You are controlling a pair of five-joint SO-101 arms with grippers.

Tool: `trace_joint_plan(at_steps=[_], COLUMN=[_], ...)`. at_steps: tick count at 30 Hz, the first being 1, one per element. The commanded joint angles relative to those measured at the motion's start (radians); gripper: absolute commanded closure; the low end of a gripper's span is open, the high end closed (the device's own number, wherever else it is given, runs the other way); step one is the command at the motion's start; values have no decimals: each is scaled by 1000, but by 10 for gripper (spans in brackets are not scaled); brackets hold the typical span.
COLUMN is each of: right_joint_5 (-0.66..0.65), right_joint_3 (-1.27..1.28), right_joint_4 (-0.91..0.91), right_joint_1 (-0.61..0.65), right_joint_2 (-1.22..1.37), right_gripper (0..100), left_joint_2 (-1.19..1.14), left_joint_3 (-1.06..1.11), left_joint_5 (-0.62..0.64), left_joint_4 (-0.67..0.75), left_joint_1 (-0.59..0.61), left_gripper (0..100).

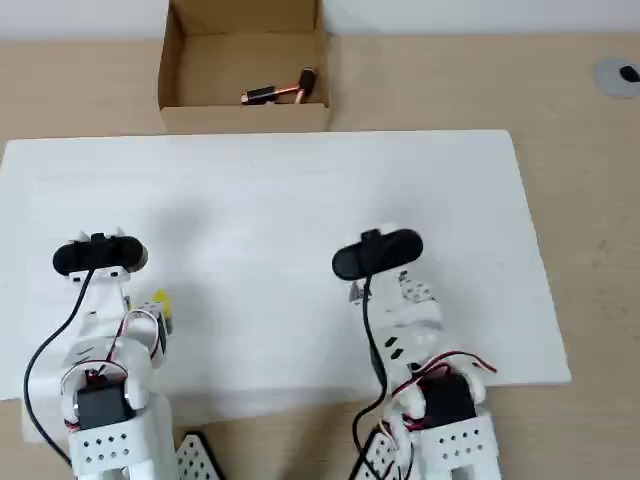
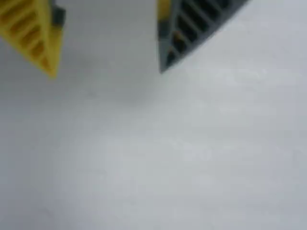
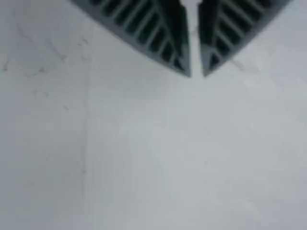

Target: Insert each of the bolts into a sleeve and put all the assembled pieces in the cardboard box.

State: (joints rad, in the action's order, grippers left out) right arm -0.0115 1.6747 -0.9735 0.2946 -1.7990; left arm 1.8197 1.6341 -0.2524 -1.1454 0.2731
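Note:
The cardboard box [image 1: 178, 80] stands at the far edge of the table, beyond the white mat [image 1: 270, 230]. Inside it lie assembled bolt-and-sleeve pieces [image 1: 283, 91], copper and dark coloured. Both arms are drawn back at the near side of the mat, far from the box. My left gripper [image 2: 108, 72] hovers over bare mat, open, with a yellow finger and a dark finger well apart and nothing between them. My right gripper [image 3: 195, 74] is shut, its two dark fingers almost touching above bare mat.
The wooden table [image 1: 580, 180] runs around the mat. A small grey disc [image 1: 617, 75] sits at the far right corner. Cables trail from both arm bases at the near edge.

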Motion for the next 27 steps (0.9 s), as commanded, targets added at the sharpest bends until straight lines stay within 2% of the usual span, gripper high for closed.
trace_joint_plan(at_steps=[1, 7, 11, 27], right_joint_5=[-11, -11, -11, -11], right_joint_3=[13, 13, 13, 13], right_joint_4=[-2, -9, -87, -86], right_joint_1=[-5, -8, -7, -7], right_joint_2=[-127, -105, -113, -113], right_gripper=[988, 988, 988, 988], left_joint_2=[2, 2, 2, 2], left_joint_3=[-5, -5, -5, -5], left_joint_5=[-6, -6, -6, -6], left_joint_4=[5, 5, 5, 5], left_joint_1=[-6, -6, -6, -6], left_gripper=[850, 850, 850, 850])
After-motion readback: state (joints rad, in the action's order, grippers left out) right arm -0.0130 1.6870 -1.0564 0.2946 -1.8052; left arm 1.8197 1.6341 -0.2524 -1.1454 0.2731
